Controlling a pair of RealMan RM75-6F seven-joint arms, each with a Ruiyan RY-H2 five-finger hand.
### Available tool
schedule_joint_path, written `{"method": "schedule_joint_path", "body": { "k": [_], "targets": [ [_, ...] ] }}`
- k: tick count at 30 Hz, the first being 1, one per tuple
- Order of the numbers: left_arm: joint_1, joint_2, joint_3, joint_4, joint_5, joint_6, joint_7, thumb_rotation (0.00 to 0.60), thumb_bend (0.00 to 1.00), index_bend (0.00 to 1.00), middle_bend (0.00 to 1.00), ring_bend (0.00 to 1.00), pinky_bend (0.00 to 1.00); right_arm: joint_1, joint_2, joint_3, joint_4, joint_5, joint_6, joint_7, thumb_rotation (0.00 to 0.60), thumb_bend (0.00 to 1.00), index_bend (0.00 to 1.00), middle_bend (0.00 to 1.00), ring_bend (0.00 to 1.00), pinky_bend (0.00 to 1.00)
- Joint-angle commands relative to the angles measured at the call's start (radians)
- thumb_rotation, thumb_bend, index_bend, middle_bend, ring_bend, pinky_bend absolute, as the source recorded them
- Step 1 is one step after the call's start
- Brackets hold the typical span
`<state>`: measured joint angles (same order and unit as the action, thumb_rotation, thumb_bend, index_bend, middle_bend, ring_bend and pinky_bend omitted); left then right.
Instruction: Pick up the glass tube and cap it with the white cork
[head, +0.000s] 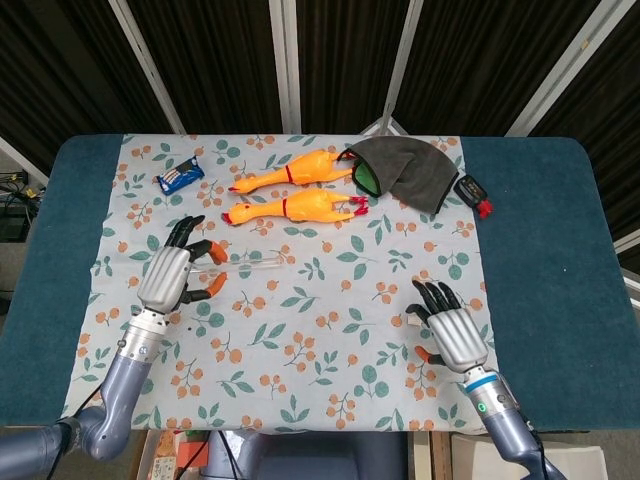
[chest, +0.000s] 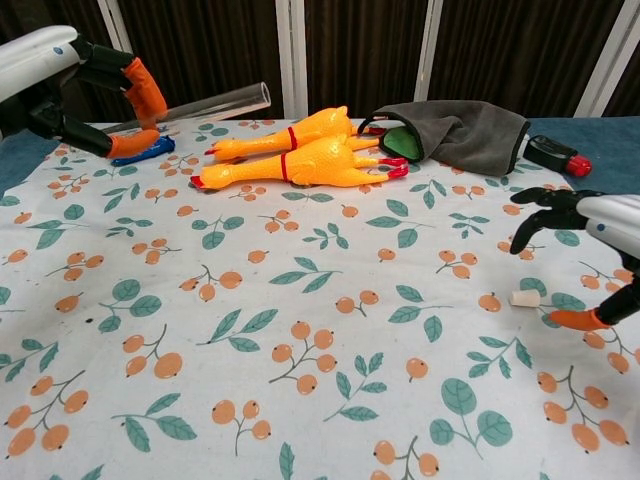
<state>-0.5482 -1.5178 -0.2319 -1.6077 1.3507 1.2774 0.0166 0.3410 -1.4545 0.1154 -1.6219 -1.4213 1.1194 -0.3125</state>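
The clear glass tube (chest: 215, 104) is lifted off the cloth, pinched at one end by my left hand (chest: 75, 88); its open end points right, toward the chickens. From the head view the tube (head: 252, 264) sticks out to the right of the left hand (head: 172, 272). The small white cork (chest: 521, 298) lies on the floral cloth at the right. My right hand (chest: 585, 240) hovers just right of the cork and above it, fingers spread and holding nothing. In the head view the cork (head: 411, 320) shows at the left edge of the right hand (head: 455, 335).
Two orange rubber chickens (head: 290, 190) lie at the back centre. A grey pouch with a green lining (head: 405, 172) sits to their right. A blue packet (head: 179, 177) lies at the back left, and a black and red gadget (head: 472, 192) on the blue table.
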Motion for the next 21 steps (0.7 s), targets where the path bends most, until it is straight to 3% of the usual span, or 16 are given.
{"method": "schedule_joint_path", "body": {
  "k": [1,9,21],
  "targets": [
    [-0.001,0.010,-0.004,-0.004,0.000,-0.007,-0.011,0.600,0.60,0.67,0.54,0.08,0.00,0.022,-0.038,0.018,0.034,0.045,-0.016,-0.034,0.600,0.27,0.34,0.07,0.00,0.00],
    [-0.013,0.015,-0.016,0.009,-0.004,-0.022,-0.030,0.600,0.60,0.67,0.54,0.08,0.00,0.046,-0.083,0.035,0.099,0.119,-0.024,-0.067,0.600,0.27,0.43,0.11,0.00,0.00],
    [-0.027,-0.003,-0.011,0.027,0.007,-0.028,-0.037,0.600,0.60,0.67,0.54,0.08,0.00,0.067,-0.109,0.023,0.152,0.151,-0.026,-0.075,0.600,0.27,0.46,0.11,0.00,0.00]
  ]
}}
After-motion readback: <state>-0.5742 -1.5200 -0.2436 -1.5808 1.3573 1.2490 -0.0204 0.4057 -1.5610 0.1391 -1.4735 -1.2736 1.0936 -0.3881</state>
